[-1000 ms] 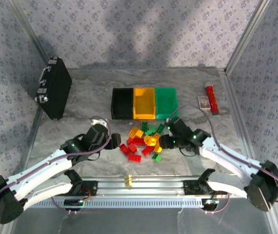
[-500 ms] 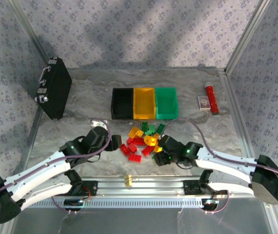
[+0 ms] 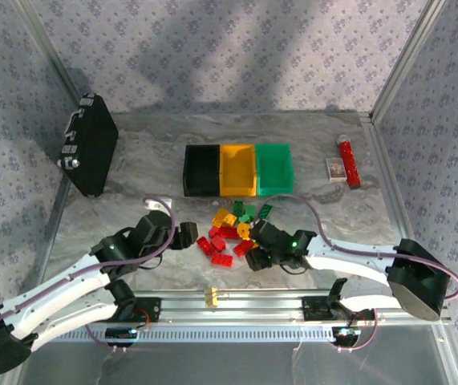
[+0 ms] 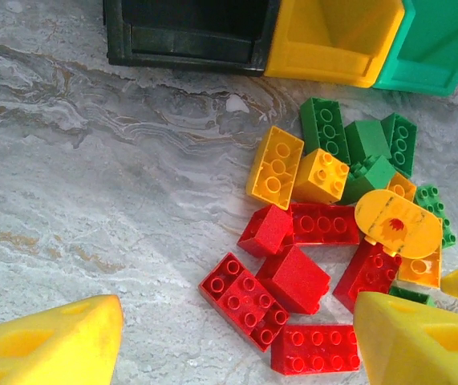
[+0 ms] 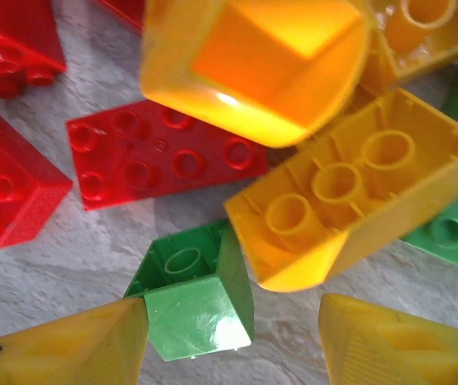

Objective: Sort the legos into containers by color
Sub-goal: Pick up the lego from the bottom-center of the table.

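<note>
- Containers (image 3: 239,170): 3 joined bins, middle of the table (image 3: 144,156), toward its far edge.
- Legos (image 3: 230,233): heaped just nearer; likely light, rigid, slick.
- Left gripper (image 4: 237,317): released, empty, left of the red bricks (image 4: 281,301).
- Right gripper (image 5: 233,321): released, straddling 1 green brick (image 5: 188,277); pinch its flat sides.

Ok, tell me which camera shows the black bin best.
Top external: the black bin sits whole, open top and rim visible, leftmost in the row. The left wrist view crops it to its near wall at the frame's top edge.

right gripper (image 3: 253,258) | moved | from right side of lego heap to legos (image 3: 230,234) near edge
</note>
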